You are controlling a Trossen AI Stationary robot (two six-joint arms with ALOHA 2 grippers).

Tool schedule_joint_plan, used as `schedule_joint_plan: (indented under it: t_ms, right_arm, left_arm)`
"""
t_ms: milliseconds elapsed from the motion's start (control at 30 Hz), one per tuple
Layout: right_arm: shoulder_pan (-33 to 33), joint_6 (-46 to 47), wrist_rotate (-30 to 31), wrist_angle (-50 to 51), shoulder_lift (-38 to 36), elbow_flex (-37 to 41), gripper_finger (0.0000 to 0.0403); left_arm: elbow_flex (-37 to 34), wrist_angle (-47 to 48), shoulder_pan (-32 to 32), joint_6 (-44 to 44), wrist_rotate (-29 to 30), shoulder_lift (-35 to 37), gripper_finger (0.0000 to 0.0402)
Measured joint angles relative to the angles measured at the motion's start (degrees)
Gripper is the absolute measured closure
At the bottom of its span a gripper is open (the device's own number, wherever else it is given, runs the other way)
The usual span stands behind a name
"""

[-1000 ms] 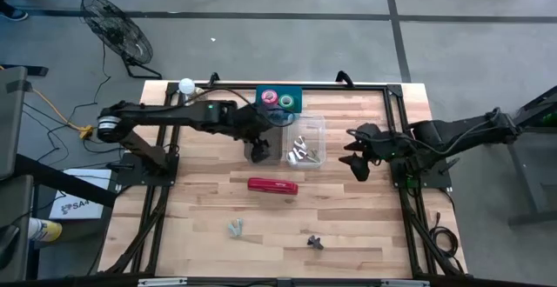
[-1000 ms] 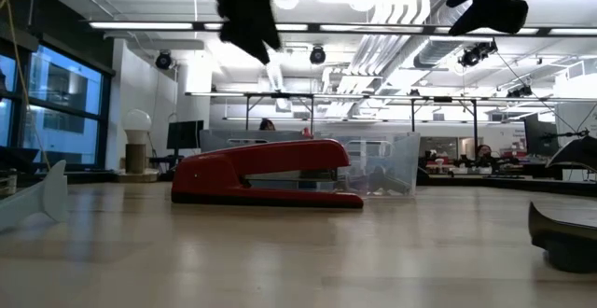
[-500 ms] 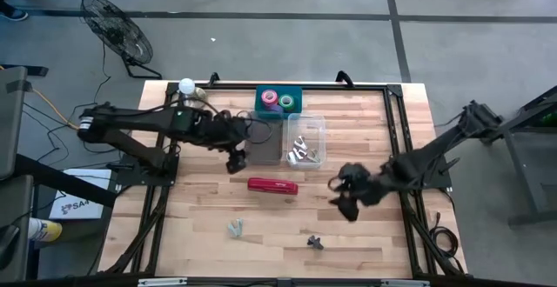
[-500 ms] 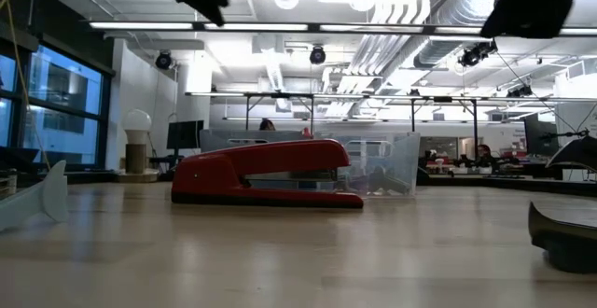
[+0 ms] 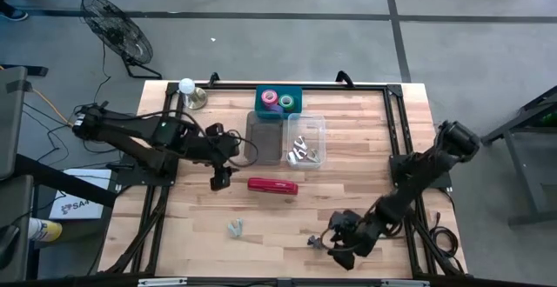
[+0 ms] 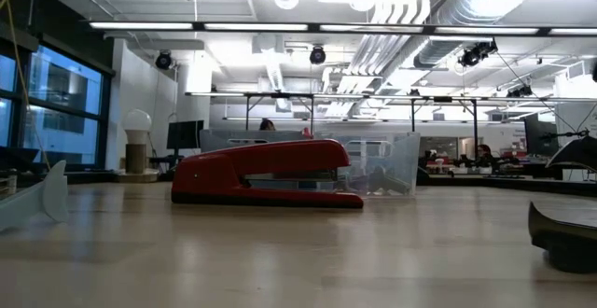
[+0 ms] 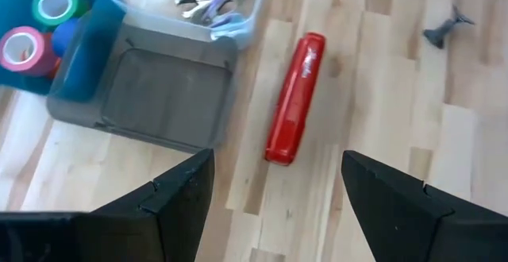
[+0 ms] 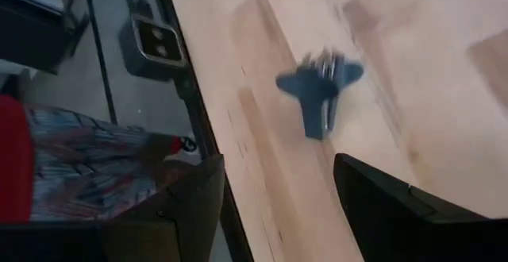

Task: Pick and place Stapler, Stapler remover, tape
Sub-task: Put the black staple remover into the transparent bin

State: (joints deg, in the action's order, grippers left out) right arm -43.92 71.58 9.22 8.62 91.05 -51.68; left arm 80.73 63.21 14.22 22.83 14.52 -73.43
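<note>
The red stapler [image 5: 272, 185] lies flat on the wooden table, also seen in the low view [image 6: 266, 173] and the left wrist view [image 7: 295, 97]. My left gripper [image 5: 218, 181] [image 7: 274, 194] hovers open just to the stapler's left, touching nothing. A dark staple remover [image 5: 315, 242] [image 8: 319, 87] lies near the table's near edge. My right gripper [image 5: 334, 247] [image 8: 278, 206] is open right beside it, on its right, apart from it. A pale staple remover [image 5: 235, 228] lies farther left. Tape rolls, pink [image 7: 24, 48] and green [image 7: 54, 4], sit in a teal bin [image 5: 292, 93].
A clear bin [image 5: 316, 129] holding metal staple removers stands at the table's far middle, with a grey tray [image 7: 163, 95] beside it on its left. A lamp bulb [image 5: 186, 86] sits at the far left corner. Bare wood lies between the stapler and the near edge.
My left gripper has moved from beside the bins toward the table's left and near side, ending left of the stapler. My right gripper has swung from right of the clear bin toward the near edge, arriving beside the dark staple remover. No object has moved.
</note>
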Motion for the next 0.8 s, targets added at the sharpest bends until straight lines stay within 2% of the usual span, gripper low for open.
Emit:
schedule_joint_plan:
  t_ms: [300, 433, 633, 800]
  right_arm:
    - [-1.2, 1.3, -0.2, -9.5, 8.7, 0.1, 0.0173]
    - [-1.2, 0.7, 1.1, -10.1, 11.7, 0.0, 0.0173]
    - [-0.8, 0.2, 7.0, -10.2, 13.2, 0.0, 0.0173]
    - [0.4, -2.4, 8.2, -10.4, 13.2, 0.0, 0.0174]
  left_arm:
    - [0.0, 0.0, 2.8, 0.7, 0.0, 0.0, 0.0131]
    - [0.0, 0.0, 2.8, 1.5, -0.2, 0.0, 0.0131]
    - [0.0, 0.2, 2.8, 1.5, -0.5, 0.0, 0.0131]
    - [0.0, 0.9, 2.7, 1.5, -0.4, 0.0, 0.0131]
